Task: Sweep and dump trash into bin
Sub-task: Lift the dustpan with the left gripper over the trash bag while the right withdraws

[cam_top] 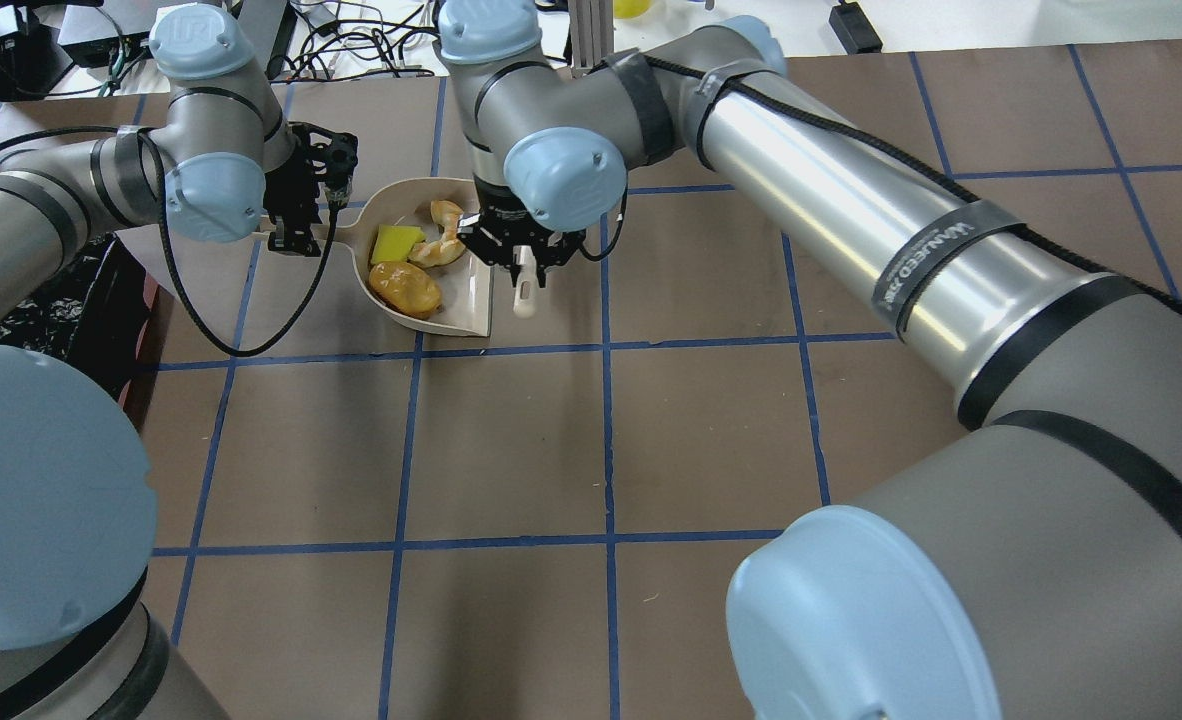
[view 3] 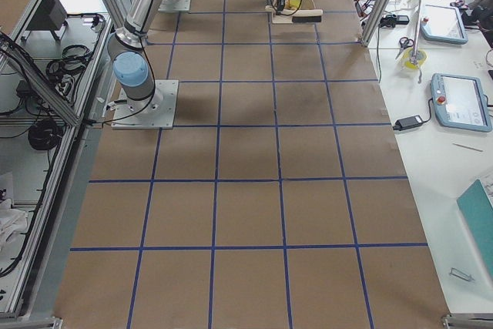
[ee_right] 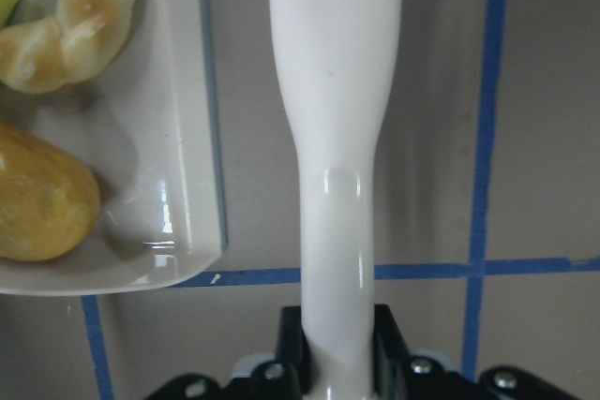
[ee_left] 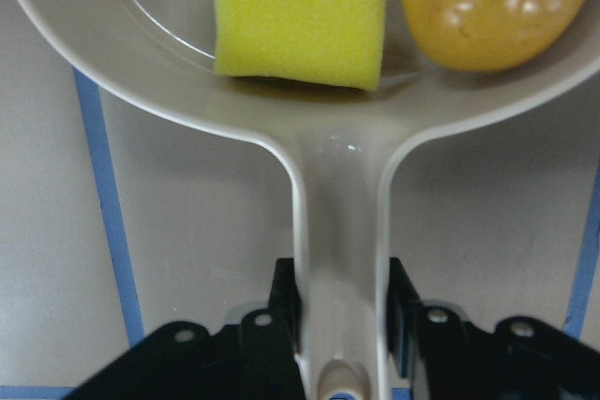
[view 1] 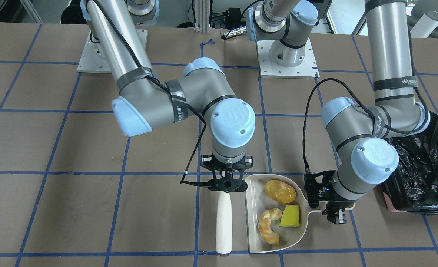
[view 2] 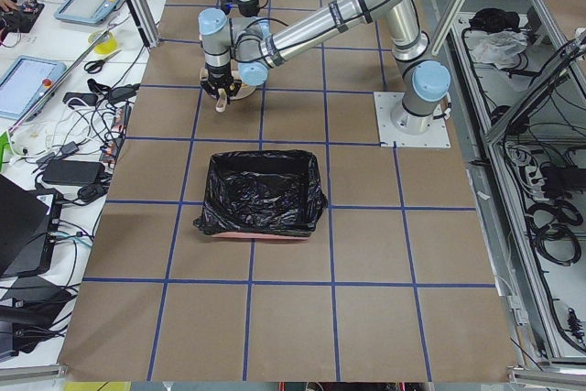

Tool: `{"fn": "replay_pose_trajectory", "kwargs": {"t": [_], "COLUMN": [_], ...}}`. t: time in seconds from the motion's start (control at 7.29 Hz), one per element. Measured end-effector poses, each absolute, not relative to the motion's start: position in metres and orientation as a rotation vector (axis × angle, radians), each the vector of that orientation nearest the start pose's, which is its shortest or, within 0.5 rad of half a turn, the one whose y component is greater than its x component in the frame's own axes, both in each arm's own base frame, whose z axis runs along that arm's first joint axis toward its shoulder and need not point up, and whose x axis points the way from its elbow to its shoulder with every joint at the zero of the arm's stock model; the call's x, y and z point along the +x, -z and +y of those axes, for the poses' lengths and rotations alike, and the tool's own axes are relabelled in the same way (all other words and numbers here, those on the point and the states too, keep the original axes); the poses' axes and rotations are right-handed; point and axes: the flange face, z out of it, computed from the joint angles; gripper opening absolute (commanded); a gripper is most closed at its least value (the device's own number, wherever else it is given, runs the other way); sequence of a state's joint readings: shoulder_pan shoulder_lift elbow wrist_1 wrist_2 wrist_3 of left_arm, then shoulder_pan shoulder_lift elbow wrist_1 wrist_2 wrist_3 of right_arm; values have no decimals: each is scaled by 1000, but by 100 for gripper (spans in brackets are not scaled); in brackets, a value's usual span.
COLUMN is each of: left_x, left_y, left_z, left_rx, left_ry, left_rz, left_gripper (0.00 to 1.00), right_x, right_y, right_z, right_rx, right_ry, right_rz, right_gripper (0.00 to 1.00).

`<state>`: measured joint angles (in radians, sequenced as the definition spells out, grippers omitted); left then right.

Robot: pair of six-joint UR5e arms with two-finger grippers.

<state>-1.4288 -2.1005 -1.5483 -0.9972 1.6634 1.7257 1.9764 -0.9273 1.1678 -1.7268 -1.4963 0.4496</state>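
Three trash pieces are held in the beige dustpan [view 1: 254, 196]: potato-like lump [view 1: 280, 191], croissant-like piece [view 1: 269, 226], yellow wedge [view 1: 290, 216]. The dustpan handle is clamped by the left gripper [ee_left: 342, 304]. The white brush [view 1: 224, 218] is clamped by the right gripper [ee_right: 337, 348], just beside the pan. The bin [view 1: 426, 167] is set apart, by the left arm.

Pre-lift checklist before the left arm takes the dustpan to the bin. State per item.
1. All trash in the dustpan: potato lump, croissant and yellow wedge are inside. ok
2. The left gripper is shut on the dustpan handle. ok
3. The brush, held by the right gripper, is apart from the pan's open lip. ok
4. The bin is open, on the left arm's side. ok
5. The croissant lies nearest the lip; whether it slides on lifting: cannot tell
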Motion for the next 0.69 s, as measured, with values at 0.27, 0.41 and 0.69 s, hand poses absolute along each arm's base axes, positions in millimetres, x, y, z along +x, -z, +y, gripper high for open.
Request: {"fn": "replay_pose_trajectory", "kwargs": {"t": [0.27,0.41,0.69], "left_x": [-15,3,62], "left_y": [-280,-303,-349], "left_z": [-664,-655,-631], "left_rx": [-2299,-2289,-2279], "left_ry": [31,34,46], "left_rz": [-2293,-2293,-2283], "left_gripper": [0,0,0], "right_x": [323,271,163], "right_y": [-344,-357,-371], "right_z": [-632,-637,-636], "right_rx": [80,46,-13], "right_ry": [-206,-203,-218], "right_rz": [3136,3172,3195], "right_gripper": [0,0,0]}}
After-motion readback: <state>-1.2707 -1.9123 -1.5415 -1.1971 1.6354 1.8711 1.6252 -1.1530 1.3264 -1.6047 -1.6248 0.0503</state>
